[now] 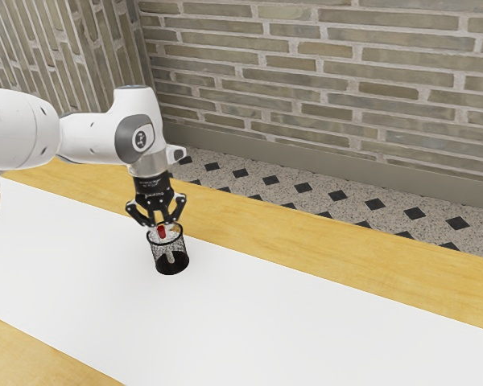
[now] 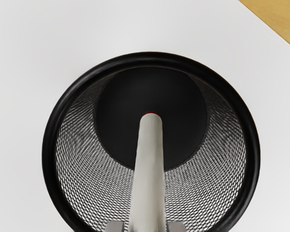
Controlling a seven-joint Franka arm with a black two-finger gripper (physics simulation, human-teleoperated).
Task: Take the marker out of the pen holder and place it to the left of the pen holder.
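My gripper [image 1: 164,227] points down at the mouth of the black mesh pen holder [image 1: 171,263], shut on the marker [image 1: 162,232], whose red part shows between the fingers. The marker's pale body runs down inside the holder. In the wrist view the round rim of the pen holder [image 2: 253,140] surrounds the pale marker [image 2: 150,169], which reaches toward the black bottom and has a bit of red at its far end. Grey fingertips of the gripper [image 2: 146,226] stand on either side of the marker at the lower edge.
The pen holder stands on a white strip [image 1: 290,322] running along the wooden table [image 1: 370,273]. Beyond the table are a tiled floor [image 1: 338,195] and a brick wall [image 1: 322,72]. The arm comes in from the exterior view's left.
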